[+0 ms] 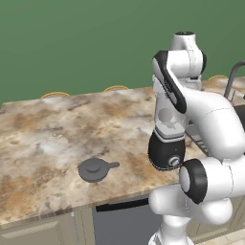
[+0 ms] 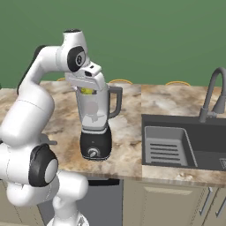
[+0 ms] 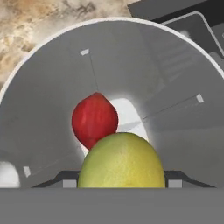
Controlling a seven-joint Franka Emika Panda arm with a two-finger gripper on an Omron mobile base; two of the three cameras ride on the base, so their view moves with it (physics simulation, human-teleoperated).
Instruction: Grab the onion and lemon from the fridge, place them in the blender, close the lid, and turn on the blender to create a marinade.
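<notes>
Lemon point(image 3: 121, 161) between jaws, inside blender point(image 3: 52, 100) rim.

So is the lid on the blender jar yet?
No, it's off. The lid lies flat on the counter, and the hand view looks straight down into the blender's open jar.

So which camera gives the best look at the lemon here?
The hand view: the lemon sits large and unobstructed in the foreground, over the open blender jar. The right base view shows only a small yellow patch under the claw at the jar's mouth. In the left base view the arm blocks it.
</notes>
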